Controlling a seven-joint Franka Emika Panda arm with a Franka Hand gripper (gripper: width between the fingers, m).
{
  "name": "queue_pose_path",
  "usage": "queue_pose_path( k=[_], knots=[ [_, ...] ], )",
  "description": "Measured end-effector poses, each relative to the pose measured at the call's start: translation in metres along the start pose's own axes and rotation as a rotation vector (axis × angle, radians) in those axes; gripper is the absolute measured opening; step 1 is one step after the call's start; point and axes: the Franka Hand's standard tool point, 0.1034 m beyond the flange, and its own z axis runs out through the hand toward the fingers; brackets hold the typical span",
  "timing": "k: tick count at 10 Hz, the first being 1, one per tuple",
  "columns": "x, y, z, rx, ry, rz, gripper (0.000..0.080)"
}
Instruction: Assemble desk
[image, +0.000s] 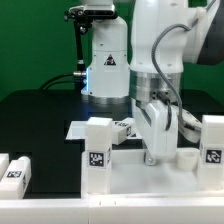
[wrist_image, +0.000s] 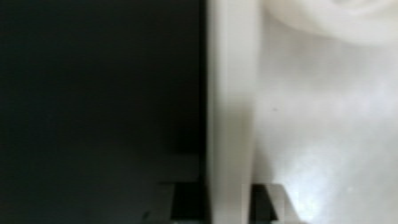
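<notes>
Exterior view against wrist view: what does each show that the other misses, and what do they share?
Only the exterior view shows the arm, a tagged upright leg, a second leg at that view's right, and loose legs. Only the wrist view shows, close up, the rim of the tabletop passing between the fingertips of the gripper. Both show the gripper and the white tabletop.

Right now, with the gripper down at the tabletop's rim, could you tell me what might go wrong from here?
1. The gripper straddles only the thin rim of the tabletop, so the large panel could pivot or slip if dragged or lifted.
2. A leg stands upright close beside the gripper. A sideways move might strike it, and I cannot tell whether it is fastened.
</notes>
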Motion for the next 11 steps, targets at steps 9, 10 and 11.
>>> queue_pose_path(
  k=[9,10,11],
  knots=[
    [0.058,0.019,-0.011,-0.06,-0.004,-0.904,0.006],
    [0.062,0.011,-0.013,-0.061,0.0,-1.061,0.0059],
    [0.062,0.008,-0.013,-0.069,0.006,-1.187,0.0059]
  ],
)
